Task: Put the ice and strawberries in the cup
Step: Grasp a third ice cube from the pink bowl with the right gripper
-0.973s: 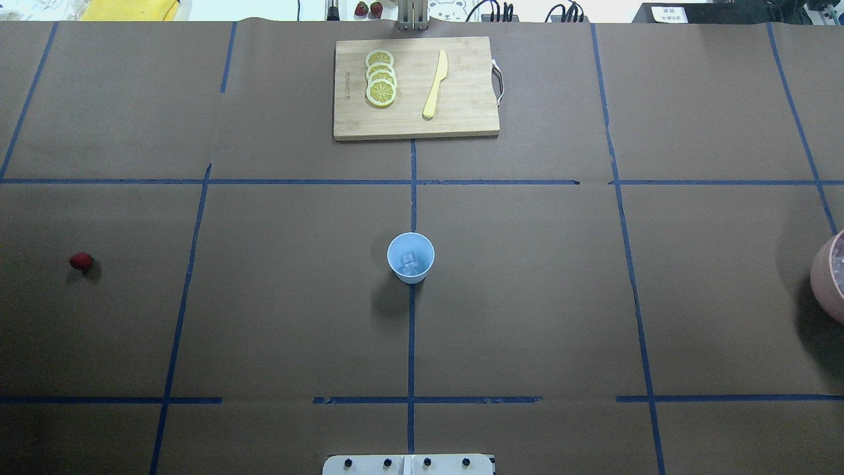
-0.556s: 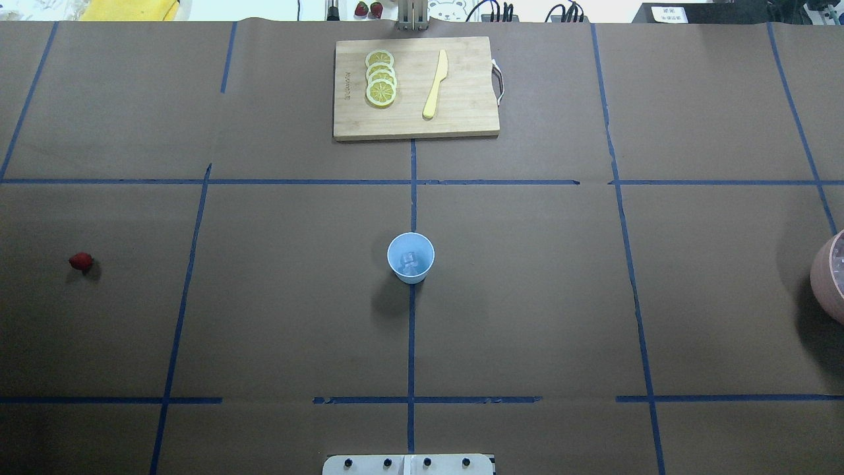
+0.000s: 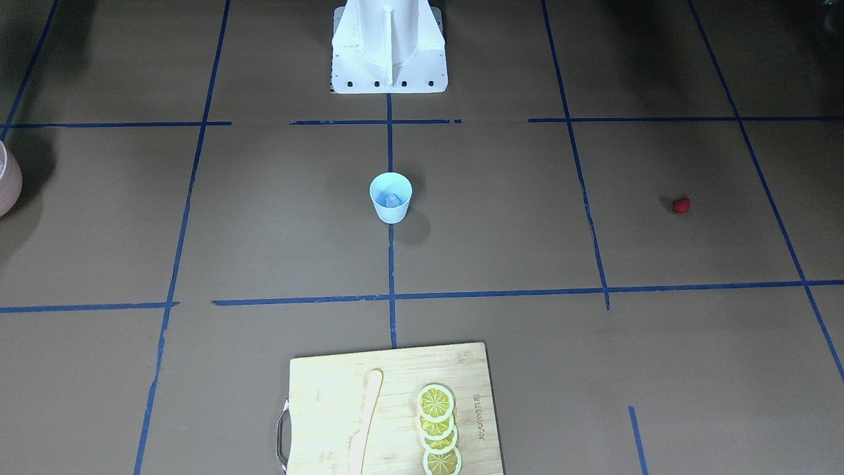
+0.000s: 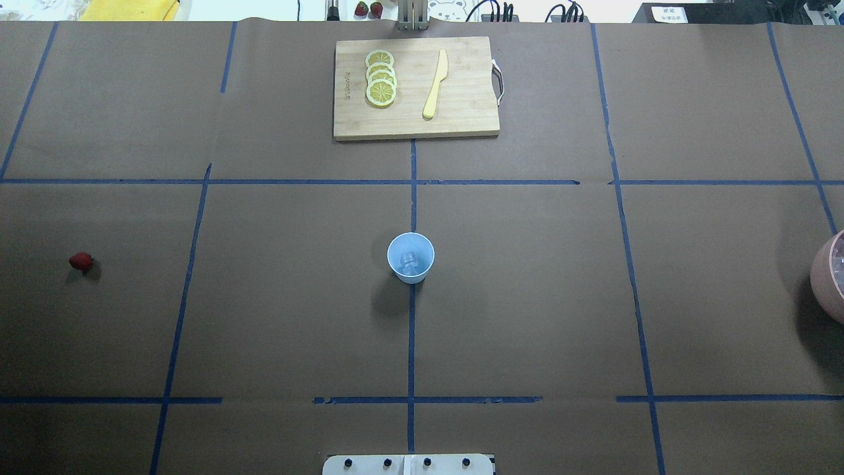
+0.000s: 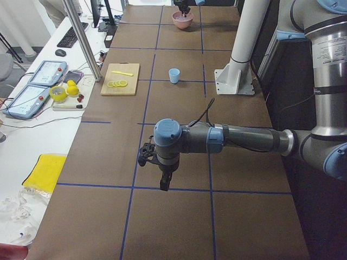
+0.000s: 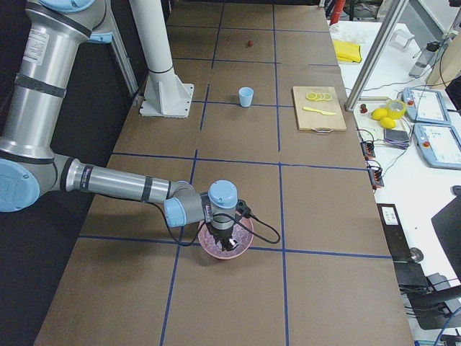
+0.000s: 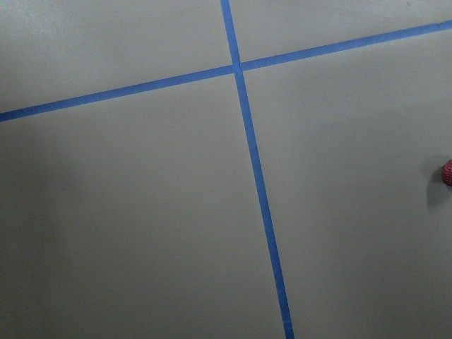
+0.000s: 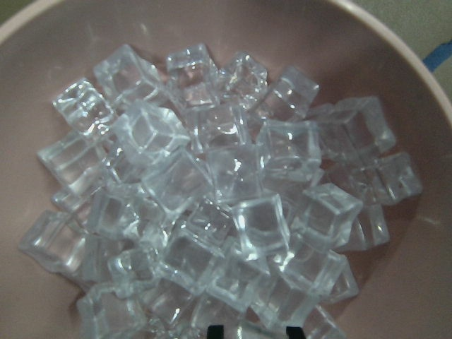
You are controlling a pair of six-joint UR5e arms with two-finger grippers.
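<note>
Overhead exterior view shows the cup [image 4: 395,249] at the middle of the desk [image 4: 527,297], one ice cube [image 4: 409,259] inside; the strawberry [image 4: 80,261] lies well apart; the right end effector [image 8: 254,332] hangs released over the ice [image 8: 226,198] in the pink bowl [image 8: 28,127]; the state of the left end effector [image 5: 164,184] cannot be told.

The ice [image 8: 233,212] is a heap of clear cubes in a pink bowl [image 8: 424,282], directly beneath the parted jaws of the right gripper [image 8: 254,330]. One more cube, it seems, lies inside the cup [image 4: 410,257]. This pale blue cup stands upright, well apart from both grippers' jaws. The small red strawberry [image 4: 80,261] lies off to one side of the left gripper [image 5: 164,185], clear of its jaws.
</note>
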